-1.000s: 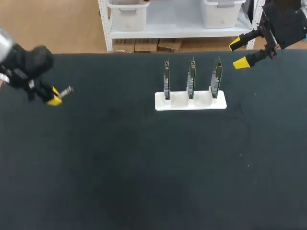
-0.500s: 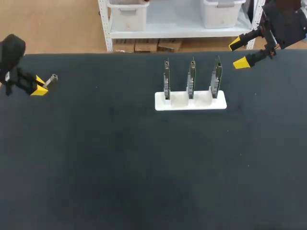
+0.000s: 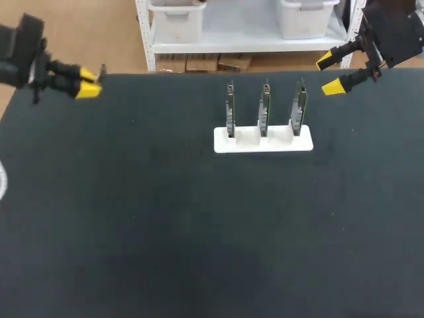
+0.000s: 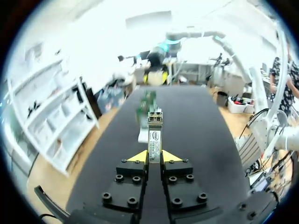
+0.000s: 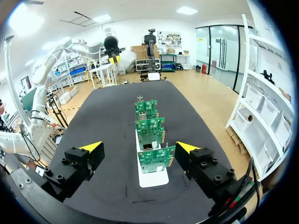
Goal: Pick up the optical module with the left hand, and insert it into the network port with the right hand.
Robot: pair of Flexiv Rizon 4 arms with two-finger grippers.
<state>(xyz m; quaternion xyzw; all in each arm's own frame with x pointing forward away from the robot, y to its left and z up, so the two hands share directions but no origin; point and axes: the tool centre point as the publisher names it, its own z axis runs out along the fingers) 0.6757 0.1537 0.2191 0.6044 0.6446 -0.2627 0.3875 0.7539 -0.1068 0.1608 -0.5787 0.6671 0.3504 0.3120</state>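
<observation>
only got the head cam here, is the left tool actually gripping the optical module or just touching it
Observer: Gripping. In the left wrist view the left tool has both yellow tips pressed on the optical module from two sides, and most of the module sticks out ahead.
Operator: which way is it pointing
Observer: Along the table, toward the row of circuit boards standing in the white holder.
Operator: right tool got anything in it
Observer: No. The right wrist view shows the right tool open with nothing gripped, and the boards lined up one behind another ahead of it.
</observation>
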